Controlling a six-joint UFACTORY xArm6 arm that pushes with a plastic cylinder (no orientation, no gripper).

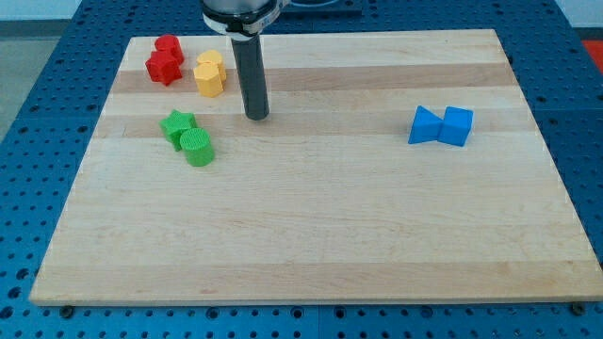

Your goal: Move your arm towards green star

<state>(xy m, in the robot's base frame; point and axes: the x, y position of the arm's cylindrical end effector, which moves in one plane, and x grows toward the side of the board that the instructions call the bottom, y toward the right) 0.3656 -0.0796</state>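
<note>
The green star (176, 125) lies at the board's upper left, touching a green cylinder (198, 147) just below and to its right. My tip (257, 116) is the lower end of a dark rod coming down from the view's top. It rests on the board to the right of the green star, a clear gap away, touching no block.
A yellow block (210, 74) stands up and left of my tip. Two red blocks (165, 60) sit at the top left corner. Two blue blocks (441, 125) lie together at the right. The wooden board (311, 217) ends in blue perforated table all round.
</note>
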